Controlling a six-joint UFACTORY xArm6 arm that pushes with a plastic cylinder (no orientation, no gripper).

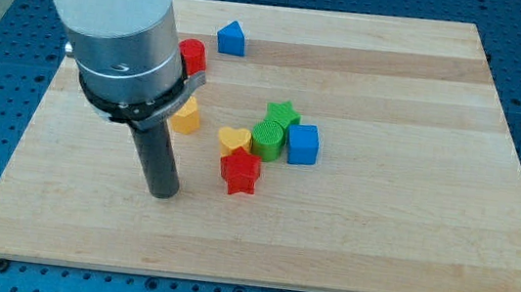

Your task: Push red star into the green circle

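Dark rod, my tip (162,194), resting on pale wooden board (407,241). Red star block (240,171) near tip, toward view's right and slightly up, apart. Green cylinder block (267,139) beyond star, touching yellow heart block (233,141), green star block (283,115) and blue cube (303,143). Yellow block (186,116) above tip, beside rod. Red block (192,56), blue triangular block (231,38) farther toward view's top.

Red star & green circle, near board centre.
We see red star (240,172) flat on the wood, just below-left of upright green circle (267,139), approx touching it.
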